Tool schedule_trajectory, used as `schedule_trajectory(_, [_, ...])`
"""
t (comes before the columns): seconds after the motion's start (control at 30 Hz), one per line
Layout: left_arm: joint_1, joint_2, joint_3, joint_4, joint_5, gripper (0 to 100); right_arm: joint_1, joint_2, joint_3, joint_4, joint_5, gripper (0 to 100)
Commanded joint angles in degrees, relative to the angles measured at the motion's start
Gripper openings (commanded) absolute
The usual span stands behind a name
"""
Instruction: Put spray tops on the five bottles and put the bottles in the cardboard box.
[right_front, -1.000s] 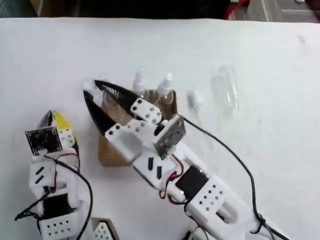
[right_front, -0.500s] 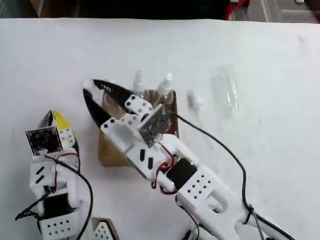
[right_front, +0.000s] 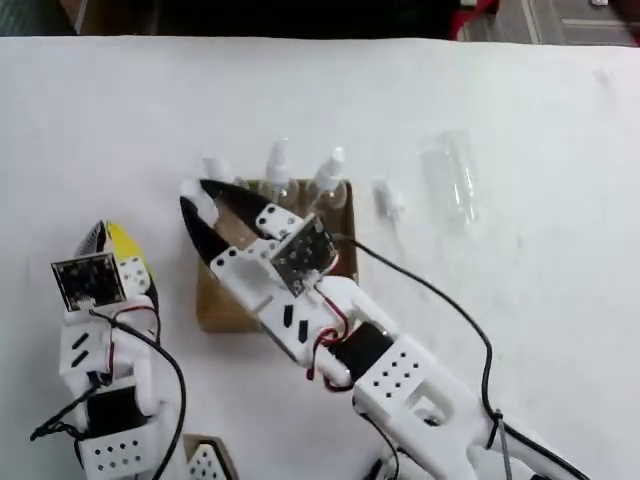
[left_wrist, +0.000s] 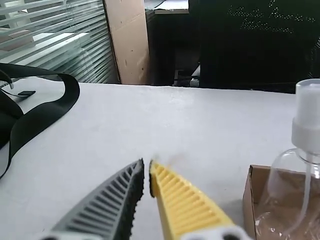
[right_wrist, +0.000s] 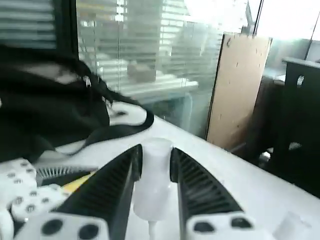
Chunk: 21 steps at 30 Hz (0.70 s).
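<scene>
Right end effector (right_front: 200, 195): clamped, as far as I can judge, on a spray top (right_wrist: 155, 175) at the corner of the cardboard box (right_front: 215, 305), for seating there. Left end effector (left_wrist: 147, 181): fingers together, idle on the desk (right_front: 500, 100) beside the box. One uncapped bottle (right_front: 455, 185) lies well apart.

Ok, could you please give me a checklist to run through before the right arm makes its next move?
1. Right gripper closed on the held spray top: ok.
2. A bottle attached beneath the held spray top: cannot tell.
3. Cardboard box close under the right gripper: ok.
4. Left gripper shut and off to the side of the box: ok.
5. Topped bottles standing upright in the box: ok.
6. Every bottle capped: not ok; the clear bottle lies on the table without a top, with the loose spray top beside it.
</scene>
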<state>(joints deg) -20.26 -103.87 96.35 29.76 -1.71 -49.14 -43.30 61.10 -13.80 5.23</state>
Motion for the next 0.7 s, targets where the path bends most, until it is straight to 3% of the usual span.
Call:
schedule_trajectory(0.0, [-0.3,0.0,-0.4,-1.5,-0.7,2,0.5,0.0,1.5,-0.7,0.1,1.6])
schedule_trajectory(0.67, [-0.3,0.0,-0.4,-1.5,-0.7,2,0.7,0.4,4.6,-0.6,0.1,3.1])
